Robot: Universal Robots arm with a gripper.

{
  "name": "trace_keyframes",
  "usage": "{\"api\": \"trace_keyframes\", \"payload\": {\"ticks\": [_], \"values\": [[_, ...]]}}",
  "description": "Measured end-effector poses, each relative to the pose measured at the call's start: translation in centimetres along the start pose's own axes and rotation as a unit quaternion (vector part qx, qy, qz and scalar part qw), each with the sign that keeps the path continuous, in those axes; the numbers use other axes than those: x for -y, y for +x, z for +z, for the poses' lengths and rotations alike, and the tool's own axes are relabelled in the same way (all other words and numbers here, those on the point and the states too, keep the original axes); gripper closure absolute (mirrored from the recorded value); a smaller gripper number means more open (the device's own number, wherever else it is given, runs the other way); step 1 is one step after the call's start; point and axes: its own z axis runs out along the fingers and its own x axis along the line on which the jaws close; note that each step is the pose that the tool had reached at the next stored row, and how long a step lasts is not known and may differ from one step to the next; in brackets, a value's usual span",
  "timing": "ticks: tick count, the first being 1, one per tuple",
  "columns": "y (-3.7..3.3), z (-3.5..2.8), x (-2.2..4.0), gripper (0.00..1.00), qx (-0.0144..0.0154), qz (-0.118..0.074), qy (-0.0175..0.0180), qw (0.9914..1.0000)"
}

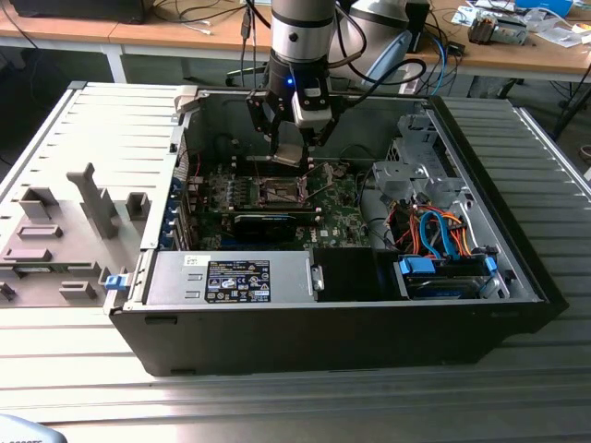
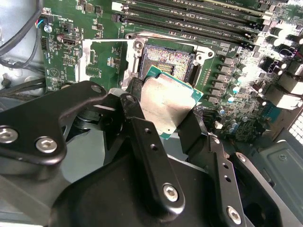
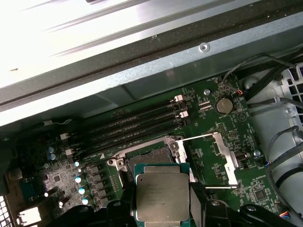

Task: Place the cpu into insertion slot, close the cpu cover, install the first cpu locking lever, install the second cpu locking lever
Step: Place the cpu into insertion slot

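Note:
My gripper (image 1: 288, 146) hangs inside the open computer case, shut on the cpu (image 2: 166, 101), a small square chip with a silvery top and green edges. Black fingers (image 2: 137, 106) press on two opposite sides of the chip. In both wrist views the cpu (image 3: 162, 196) hovers above the green motherboard, just beside the insertion slot (image 3: 147, 158), whose dark centre lies bare inside its metal rim. The cpu cover (image 3: 217, 161), a thin silvery frame with a square window, is swung open and slants up next to the insertion slot (image 2: 166, 61).
Long black memory slots (image 3: 137, 125) run beside the socket. A long black card (image 1: 265, 223) sits on the exterior view's near side of the socket. A metal drive cage (image 1: 416, 175) and orange and blue cables (image 1: 434, 231) fill the case's right. The case walls (image 1: 199, 129) ring the board.

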Motion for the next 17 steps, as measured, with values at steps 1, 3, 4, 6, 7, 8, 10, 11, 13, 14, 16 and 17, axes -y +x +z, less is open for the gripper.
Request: {"api": "trace_keyframes", "payload": {"ticks": [1, 3, 4, 6, 7, 8, 10, 11, 13, 14, 16, 17], "values": [[0.0, 0.0, 0.0, 0.45, 0.0, 0.0, 0.0, 1.0], [0.0, 0.0, 0.0, 0.45, 0.0, 0.001, 0.0, 1.0], [0.0, 0.01, 0.0, 0.45, 0.0, 0.001, 0.0, 1.0], [0.0, 0.01, 0.0, 0.45, 0.0, 0.002, 0.0, 1.0], [0.0, 0.01, 0.0, 0.45, 0.0, 0.002, 0.0, 1.0], [0.0, 0.01, 0.0, 0.45, 0.0001, 0.002, -0.0001, 1.0], [0.0, 0.01, 0.0, 0.45, 0.0001, 0.003, -0.0001, 1.0], [0.0, 0.02, 0.0, 0.45, 0.0001, 0.004, -0.0001, 0.99999], [0.0, 0.02, 0.0, 0.45, 0.0001, 0.004, -0.0001, 0.99999], [0.0, 0.02, 0.0, 0.45, 0.0001, 0.004, -0.0001, 0.99999], [0.0, 0.03, 0.0, 0.45, 0.0001, 0.005, -0.0001, 0.99999], [0.0, 0.03, 0.0, 0.45, 0.0001, 0.005, -0.0001, 0.99999]]}}
